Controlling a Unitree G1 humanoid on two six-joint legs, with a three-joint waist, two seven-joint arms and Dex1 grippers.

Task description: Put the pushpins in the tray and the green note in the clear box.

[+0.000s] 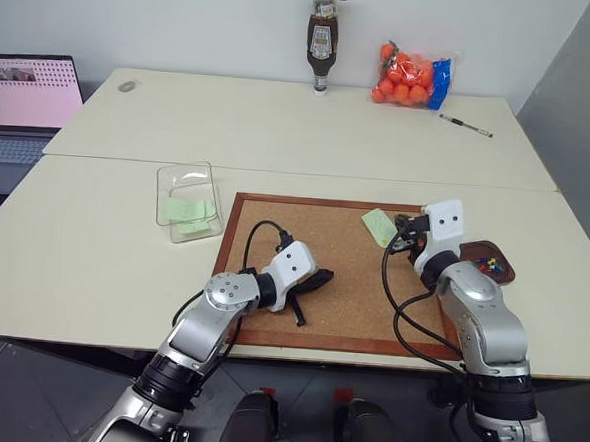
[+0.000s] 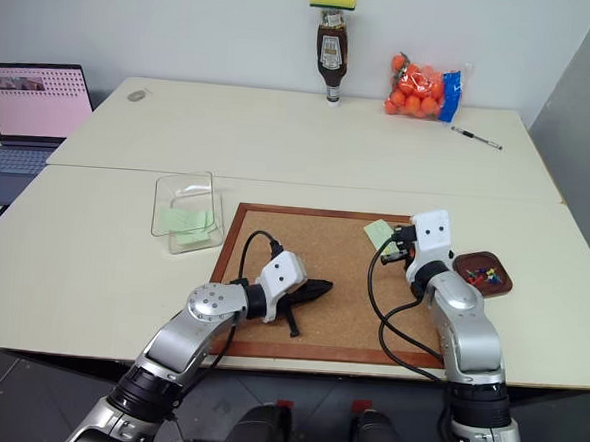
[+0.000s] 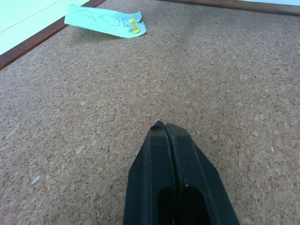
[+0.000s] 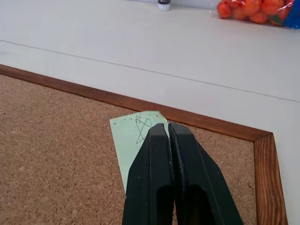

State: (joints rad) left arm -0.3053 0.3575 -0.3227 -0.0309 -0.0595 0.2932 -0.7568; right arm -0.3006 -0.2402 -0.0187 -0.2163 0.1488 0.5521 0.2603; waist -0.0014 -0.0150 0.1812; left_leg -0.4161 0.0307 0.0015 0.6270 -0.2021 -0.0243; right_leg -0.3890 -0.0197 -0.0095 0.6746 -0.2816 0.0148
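White table (image 1: 94,229) held corkboard (image 1: 342,274). Green note (image 1: 379,226) lay at corkboard's far right, yellow pushpin (image 3: 135,26) in it. Right gripper (image 4: 168,129) pressed together over note; left gripper (image 3: 165,127) pressed together mid-board. Tray (image 1: 503,260) right of corkboard, clear box (image 1: 188,200) left.

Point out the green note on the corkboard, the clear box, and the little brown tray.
green note (image 4: 133,136): right wrist view, on its scribbled upper part.
clear box (image 1: 174,178): left eye view, on its far wall.
tray (image 2: 463,261): right eye view, on its near-left rim.
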